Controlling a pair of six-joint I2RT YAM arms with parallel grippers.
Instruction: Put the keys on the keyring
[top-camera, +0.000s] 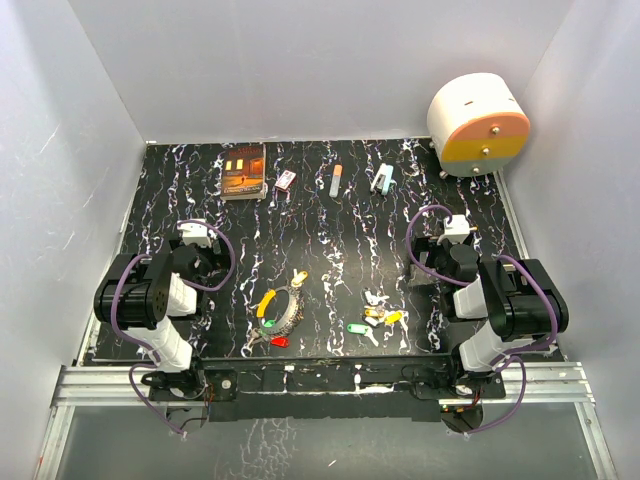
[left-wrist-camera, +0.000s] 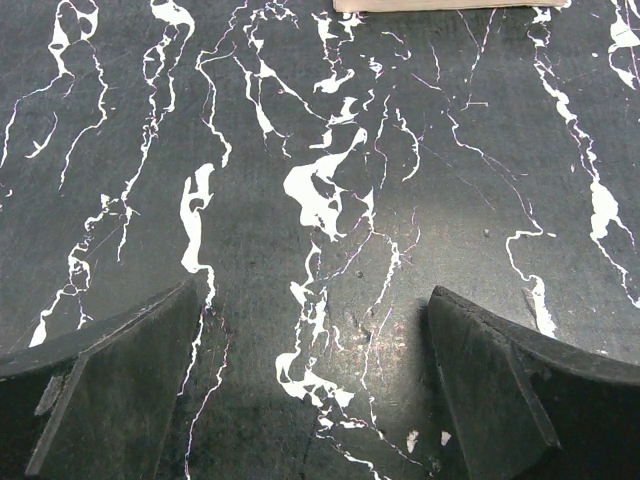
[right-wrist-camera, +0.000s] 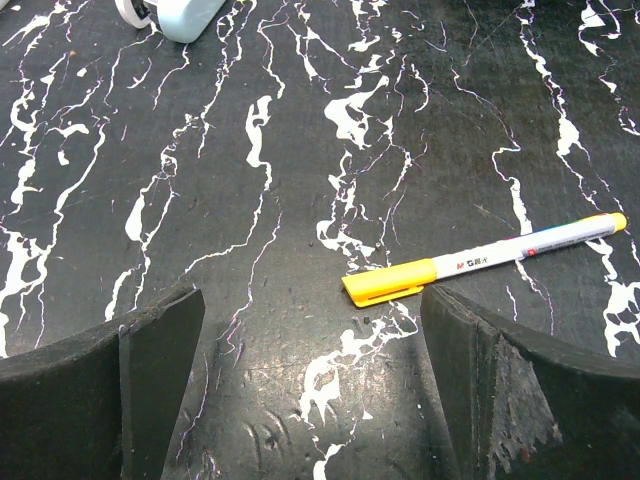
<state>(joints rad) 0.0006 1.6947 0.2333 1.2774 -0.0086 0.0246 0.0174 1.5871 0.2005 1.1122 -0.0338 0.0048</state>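
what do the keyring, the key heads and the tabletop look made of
Keyring: thick greyish speckled band with a yellow section, probably metal, from its pale glint. Keys: heads look like plastic, flat yellow and green; blades too small to judge. Table: matte black with white veins, marble-look, perhaps a printed mat rather than stone.

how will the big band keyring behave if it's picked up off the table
The large thick greyish band keyring lies flat, so it probably gives little edge to grip and may slide. Thick band: likely light, perhaps springy. The coloured-head keys at its rim may drag along.
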